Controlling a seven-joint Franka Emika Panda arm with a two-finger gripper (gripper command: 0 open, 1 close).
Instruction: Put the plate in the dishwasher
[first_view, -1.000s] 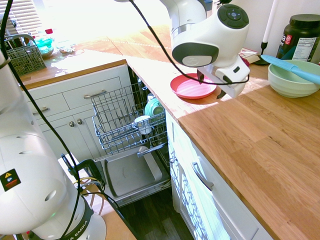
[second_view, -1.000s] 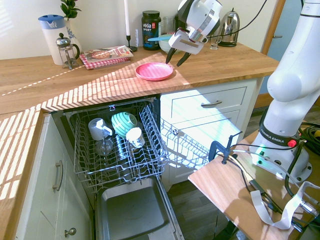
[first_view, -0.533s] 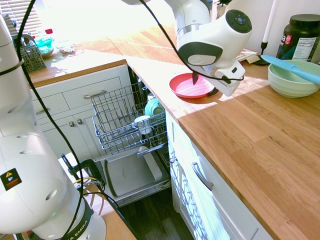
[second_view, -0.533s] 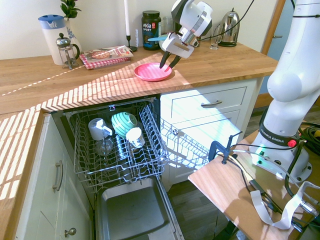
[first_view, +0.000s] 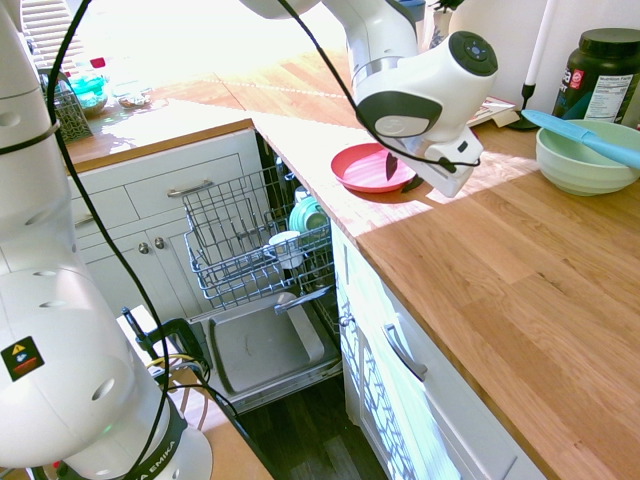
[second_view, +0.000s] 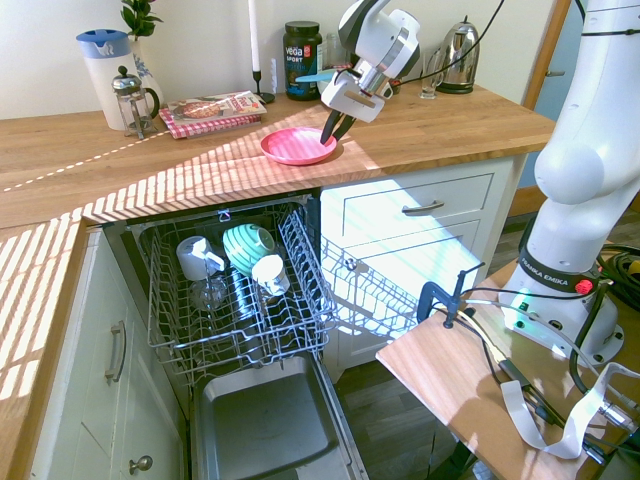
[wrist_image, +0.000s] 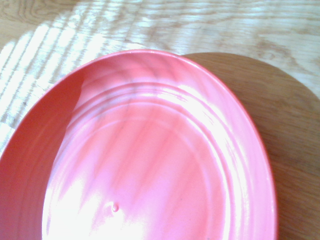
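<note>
Gripper (second_view: 335, 127) angled down at the right rim of the plate (second_view: 298, 146); in the second exterior view the 2 dark fingers stand close together at the rim, 1 finger (first_view: 390, 166) showing over the plate's inside in the first exterior view, but whether they pinch the rim I cannot tell. 1 pink-red plate, flat on the wooden counter (second_view: 120, 170) near its front edge, above the open dishwasher (second_view: 235, 300). Wrist view: plate (wrist_image: 145, 160) fills most of the field, concentric rings and 1 small bump in the floor visible, details neither wide view resolves; no fingers seen there. Second exterior view alone shows the rack contents well: 1 teal striped bowl (second_view: 247, 246), 2 white cups (second_view: 194, 256), 1 clear glass (second_view: 208, 293); also 1 white-and-blue jug (second_view: 103, 66), 1 French press (second_view: 131, 100), 1 magazine (second_view: 212, 106) on a red checked cloth, 1 steel kettle (second_view: 459, 56), 1 white candle (second_view: 254, 40). First exterior view shows 1 pale green bowl (first_view: 585, 160) with 1 blue spatula (first_view: 580, 135) laid across it, and 1 small dark wire basket (first_view: 60, 110) far along the counter. Dishwasher door (first_view: 262, 348) dropped flat, rack (first_view: 245, 240) pulled out. 1 dark tub (second_view: 301, 58), label reads "vega SPORT".
</note>
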